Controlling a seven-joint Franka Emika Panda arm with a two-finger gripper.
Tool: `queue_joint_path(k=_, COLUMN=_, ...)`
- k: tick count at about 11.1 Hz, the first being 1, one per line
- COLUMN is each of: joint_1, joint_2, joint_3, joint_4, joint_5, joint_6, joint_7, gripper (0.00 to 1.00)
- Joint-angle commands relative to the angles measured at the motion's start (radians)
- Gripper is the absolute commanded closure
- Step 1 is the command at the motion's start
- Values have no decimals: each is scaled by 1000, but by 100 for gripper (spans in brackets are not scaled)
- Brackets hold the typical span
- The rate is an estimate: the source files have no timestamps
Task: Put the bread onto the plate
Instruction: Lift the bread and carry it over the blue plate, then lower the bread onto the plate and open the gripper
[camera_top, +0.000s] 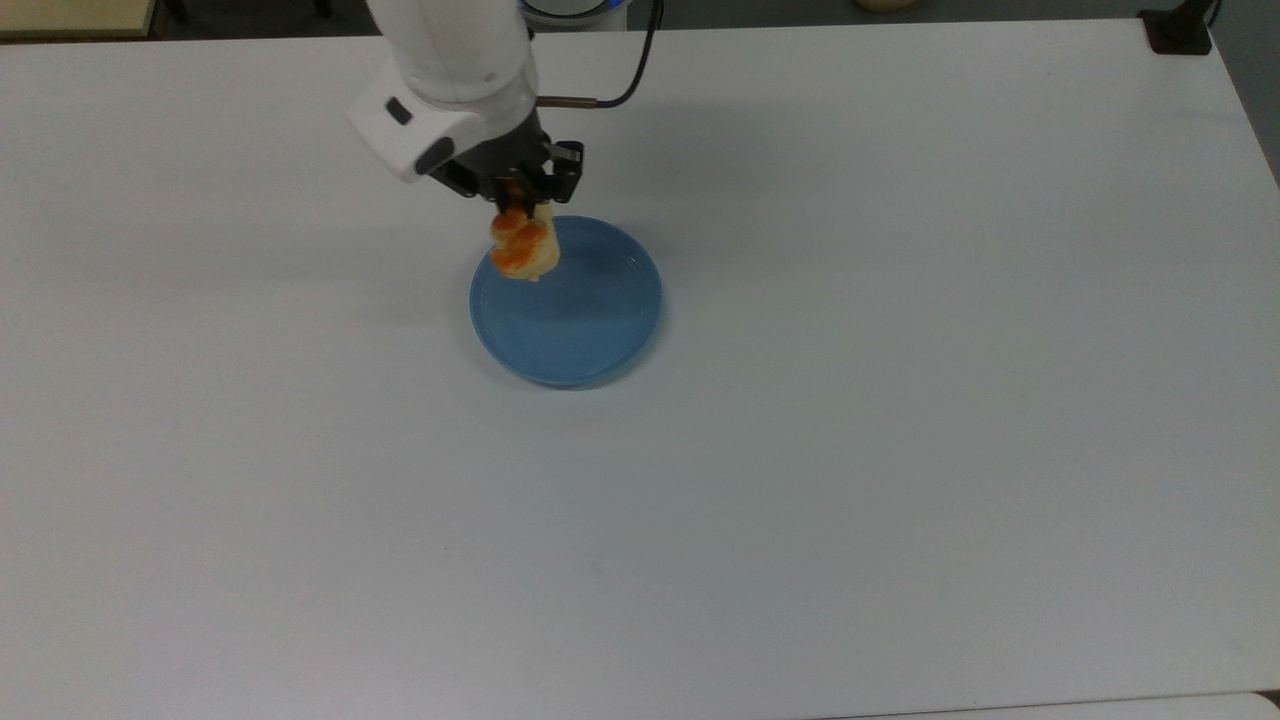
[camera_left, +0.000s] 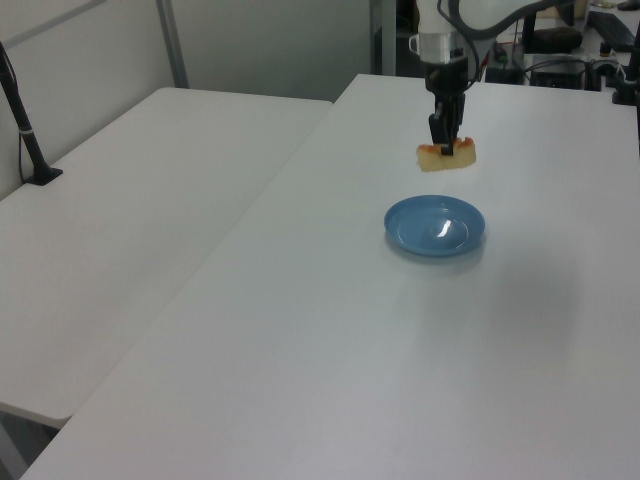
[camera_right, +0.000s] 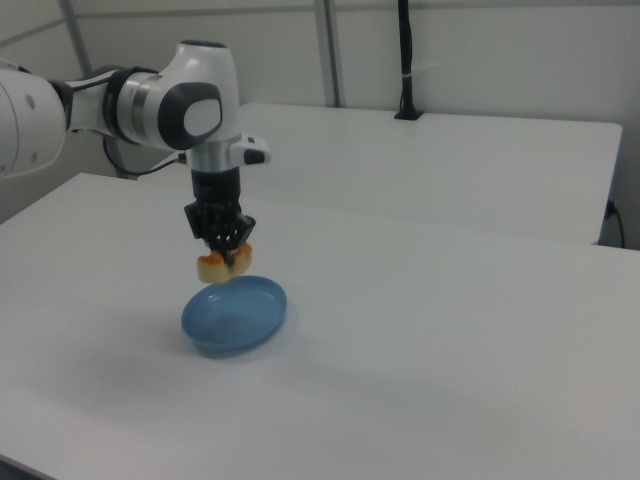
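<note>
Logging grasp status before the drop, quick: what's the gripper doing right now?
Gripper: shut on the bread, holding it in the air above the plate, not yet set down.

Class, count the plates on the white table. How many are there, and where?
1. The plate lies mid-table, directly below the bread held by the end effector.

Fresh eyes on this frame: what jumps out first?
The orange-glazed bread hanging in the air, pinched in the gripper of the white arm, just above the plate's rim on the top view's upper left. Next is the light-blue plate itself, the one patch of colour lying flat on the big white table, with nothing in it yet.
</note>
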Motion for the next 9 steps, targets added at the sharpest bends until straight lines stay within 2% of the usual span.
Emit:
queue_joint_path(k=1, joint_1=22, joint_2=-50, joint_3=9, joint_4=-173, joint_5=23, joint_6=144, joint_7=47, gripper=80)
queue_joint_path(k=3, joint_1=42, joint_2=-36, joint_3=9, joint_4=-247, joint_5=20, joint_6=296, joint_7=95, gripper=80)
queue_joint_path(k=8, joint_1=52, joint_2=56, joint_3=9, joint_4=-244, joint_5=-9, joint_6=433, joint_7=96, gripper=79)
queue_joint_path(k=9, joint_1=50, joint_2=64, joint_3=9, joint_4=-244, joint_5=-29, joint_6=445, joint_7=96, gripper=72)
